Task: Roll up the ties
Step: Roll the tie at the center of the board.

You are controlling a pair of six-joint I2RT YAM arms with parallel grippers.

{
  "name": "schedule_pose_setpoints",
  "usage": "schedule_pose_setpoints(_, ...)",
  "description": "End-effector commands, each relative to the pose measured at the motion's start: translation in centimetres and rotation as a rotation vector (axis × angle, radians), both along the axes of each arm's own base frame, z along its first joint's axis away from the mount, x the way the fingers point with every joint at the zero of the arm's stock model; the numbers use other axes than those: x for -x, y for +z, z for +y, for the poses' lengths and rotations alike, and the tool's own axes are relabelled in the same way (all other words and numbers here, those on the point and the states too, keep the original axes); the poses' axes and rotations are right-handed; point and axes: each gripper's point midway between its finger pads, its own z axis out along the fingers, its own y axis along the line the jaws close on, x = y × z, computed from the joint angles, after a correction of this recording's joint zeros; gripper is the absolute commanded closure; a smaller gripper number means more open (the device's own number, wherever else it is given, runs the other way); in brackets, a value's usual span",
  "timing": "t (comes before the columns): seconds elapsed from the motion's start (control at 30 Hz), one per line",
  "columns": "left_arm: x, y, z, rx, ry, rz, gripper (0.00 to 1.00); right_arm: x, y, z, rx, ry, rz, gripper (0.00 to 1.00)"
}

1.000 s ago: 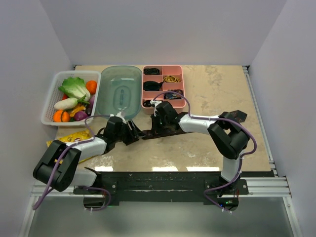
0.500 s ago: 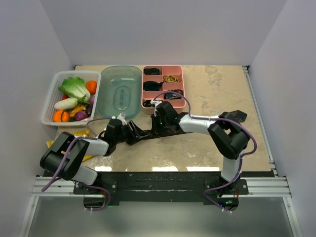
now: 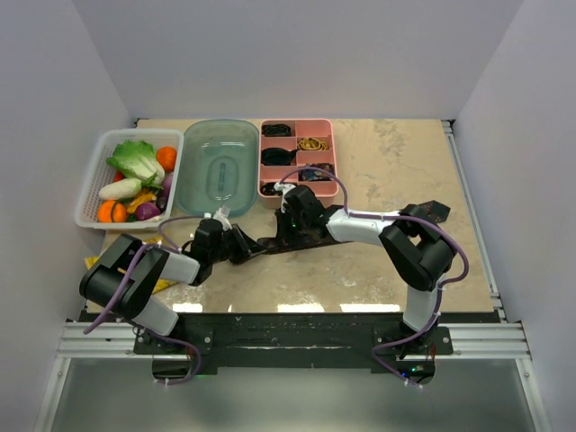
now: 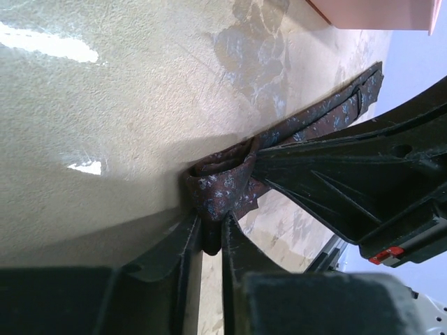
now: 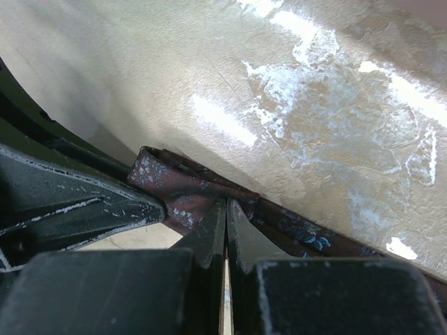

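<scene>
A brown-maroon speckled tie [image 3: 279,243] lies on the tabletop between the two grippers; its left end is folded into a small roll [image 4: 223,183]. My left gripper [image 4: 211,237] is shut on that rolled end. It also shows in the top view [image 3: 241,245]. My right gripper [image 5: 225,209] is shut on the tie [image 5: 188,192] just beside the fold, and shows in the top view [image 3: 281,236]. The rest of the tie runs off under the right gripper toward the right [image 5: 307,234]. Black ties sit rolled in the pink tray.
A pink compartment tray [image 3: 331,155] holding rolled dark items stands behind the grippers. A clear teal tub [image 3: 219,166] is to its left, and a white basket [image 3: 91,193] of toy vegetables is at far left. A yellow packet [image 3: 135,250] lies near the left arm.
The left arm has swung in toward the centre, and its gripper has moved slightly right along the tie. The right arm has hardly moved.
</scene>
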Motion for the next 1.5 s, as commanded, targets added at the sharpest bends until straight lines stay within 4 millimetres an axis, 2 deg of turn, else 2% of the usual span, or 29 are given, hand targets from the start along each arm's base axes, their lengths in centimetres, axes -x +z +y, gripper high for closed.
schedule_pose_setpoints(0.0, 0.0, -0.4, 0.6, -0.055, -0.01, -0.012, 0.92, 2.5, -1.1, -1.4, 0.059, 0.042, 0.066, 1.0)
schedule_pose_setpoints(0.1, -0.2, -0.1, 0.6, -0.085, -0.032, -0.024, 1.0, 2.3, -0.2, -1.2, 0.047, 0.047, 0.054, 1.0)
schedule_pose_setpoints(0.37, -0.6, -0.1, 1.8, -0.236, -0.082, -0.02, 1.0, 1.3, 3.2, -0.6, 0.023, 0.048, -0.004, 1.0)
schedule_pose_setpoints(0.53, -0.7, 0.1, 2.4, -0.308, -0.115, -0.028, 1.0, 0.8, 4.3, -0.3, 0.016, 0.054, -0.028, 1.0)
schedule_pose_setpoints(0.63, -0.5, -0.2, 2.8, -0.361, -0.146, -0.004, 1.0, 0.9, 3.9, -0.2, 0.023, 0.062, -0.023, 1.0)
schedule_pose_setpoints(0.77, -1.5, 0.9, 2.9, -0.409, -0.169, -0.035, 1.0, 0.8, 4.0, 0.2, 0.006, 0.073, -0.022, 1.0)
schedule_pose_setpoints(0.9, -1.6, 1.3, 3.8, -0.476, -0.174, -0.016, 1.0, 0.4, 4.5, 1.0, -0.011, 0.08, -0.032, 1.0)
schedule_pose_setpoints(1.1, -2.3, 2.5, 3.7, -0.504, -0.191, -0.038, 1.0, -0.1, 4.6, 2.1, -0.033, 0.088, -0.028, 1.0)
schedule_pose_setpoints(1.47, -2.6, 4.2, 3.0, -0.484, -0.201, -0.06, 1.0, 0.4, 2.4, 3.2, -0.02, 0.113, 0.013, 1.0)
